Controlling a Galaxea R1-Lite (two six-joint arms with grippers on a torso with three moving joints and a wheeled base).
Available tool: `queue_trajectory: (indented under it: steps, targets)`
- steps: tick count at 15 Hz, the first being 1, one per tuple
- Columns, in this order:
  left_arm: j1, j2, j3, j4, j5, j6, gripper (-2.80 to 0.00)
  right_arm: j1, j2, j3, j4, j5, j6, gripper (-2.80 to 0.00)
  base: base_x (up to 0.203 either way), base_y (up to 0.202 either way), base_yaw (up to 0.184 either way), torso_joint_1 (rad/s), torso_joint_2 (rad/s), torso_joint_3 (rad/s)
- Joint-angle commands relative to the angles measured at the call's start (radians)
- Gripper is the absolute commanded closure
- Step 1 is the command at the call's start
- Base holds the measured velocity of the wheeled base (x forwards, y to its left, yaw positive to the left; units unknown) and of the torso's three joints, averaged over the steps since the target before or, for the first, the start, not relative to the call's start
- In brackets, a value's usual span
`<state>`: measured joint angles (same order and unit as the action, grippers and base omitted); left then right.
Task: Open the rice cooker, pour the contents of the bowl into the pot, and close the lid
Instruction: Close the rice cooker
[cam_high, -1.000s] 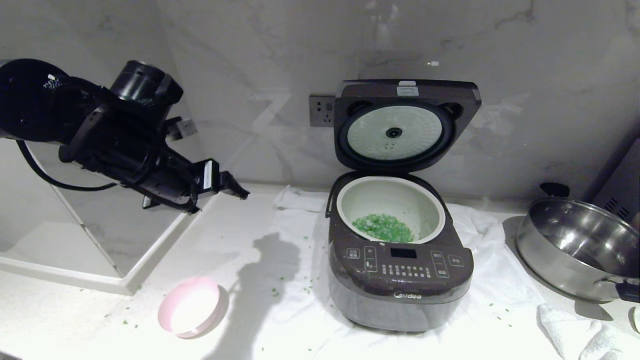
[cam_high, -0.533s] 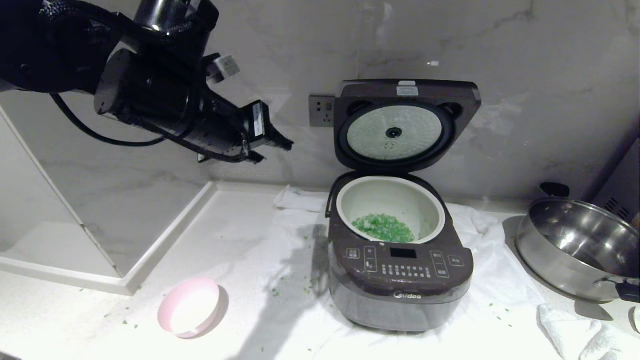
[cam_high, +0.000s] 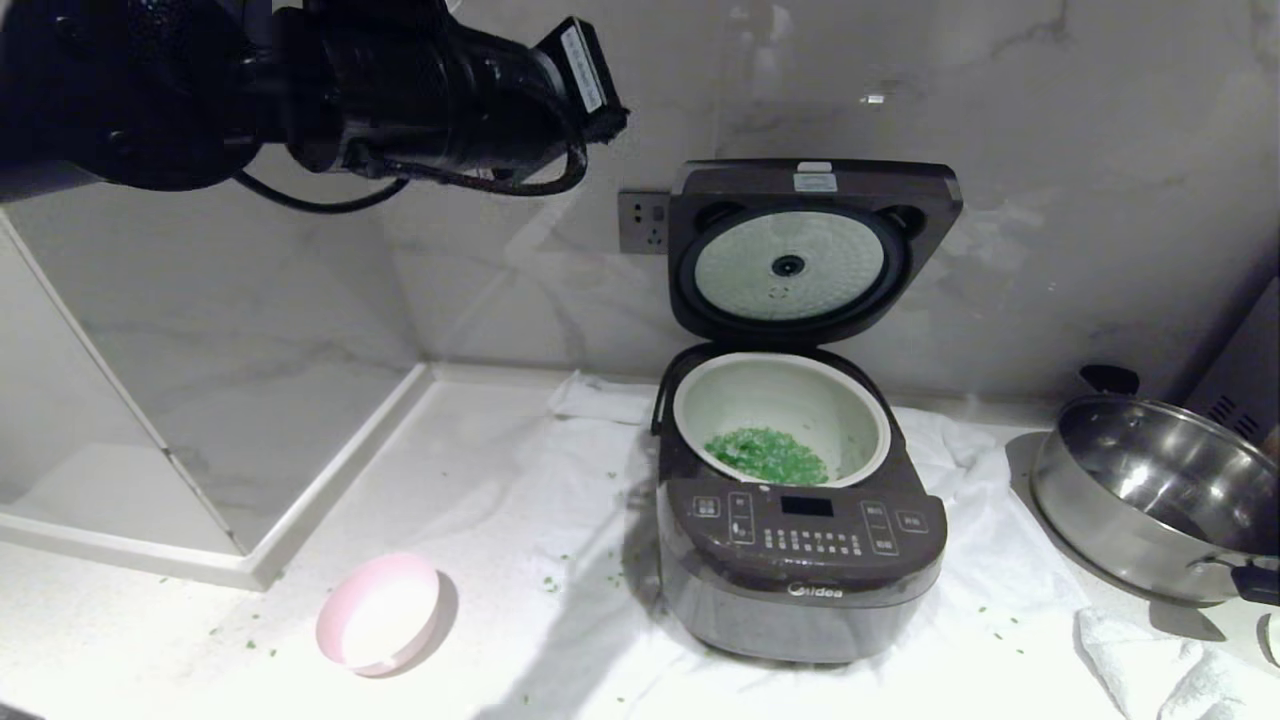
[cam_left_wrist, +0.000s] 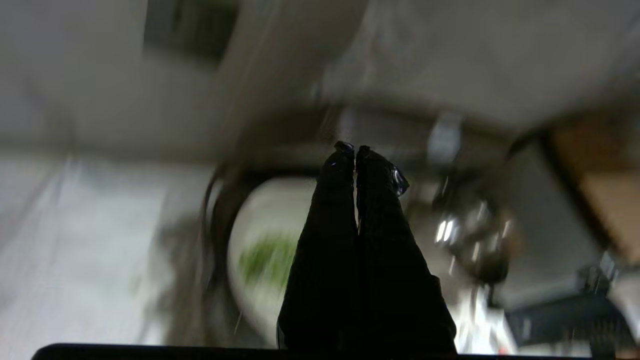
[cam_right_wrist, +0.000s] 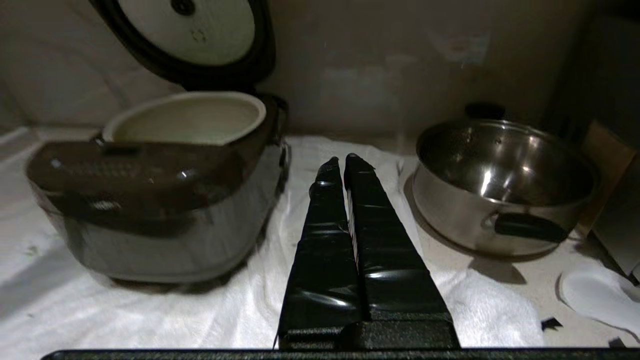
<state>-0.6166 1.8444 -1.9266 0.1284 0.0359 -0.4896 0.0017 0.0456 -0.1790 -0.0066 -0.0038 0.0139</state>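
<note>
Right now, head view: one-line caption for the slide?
Lid up, green bits in the pot, empty bowl front-left on the counter, left arm raised high beside the open cooker.

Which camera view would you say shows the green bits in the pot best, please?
The head view: it looks down at a slant into the open pot, with the green bits sharp at the bottom. The left wrist view shows only a green smear. In the right wrist view the pot's rim hides them.
</note>
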Motion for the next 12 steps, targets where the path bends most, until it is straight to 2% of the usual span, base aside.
queue_trajectory:
  steps: [1, 2, 3, 7, 10, 12]
  targets:
    - [-0.039, 0.075, -0.018, -0.184, 0.134, -0.002, 0.0, 0.006, 0.149, -0.103, -0.004, 0.012, 0.051, 0.0, 0.0, 0.0, 0.0, 0.0, 0.0, 0.0]
    - [-0.054, 0.084, -0.018, -0.223, 0.191, -0.001, 0.0, 0.016, 0.232, -0.164, -0.014, 0.019, 0.092, 0.0, 0.0, 0.0, 0.0, 0.0, 0.0, 0.0]
    - [-0.056, 0.082, -0.017, -0.232, 0.213, -0.003, 0.0, 0.027, 0.325, -0.233, -0.033, 0.024, 0.121, 0.0, 0.0, 0.0, 0.0, 0.0, 0.0, 0.0]
    - [-0.052, 0.038, -0.004, -0.237, 0.217, -0.001, 0.0, 0.049, 0.768, -0.529, -0.189, 0.034, 0.162, 0.0, 0.0, 0.0, 0.0, 0.0, 0.0, 0.0]
    - [-0.056, 0.044, 0.007, -0.31, 0.21, 0.0, 0.0, 0.054, 1.049, -0.787, -0.265, 0.068, 0.136, 0.0, 0.0, 0.0, 0.0, 0.0, 0.0, 0.0]
    - [-0.057, 0.03, 0.059, -0.33, 0.214, -0.001, 0.0, 0.047, 1.205, -0.937, -0.289, 0.083, 0.126, 0.0, 0.0, 0.0, 0.0, 0.0, 0.0, 0.0]
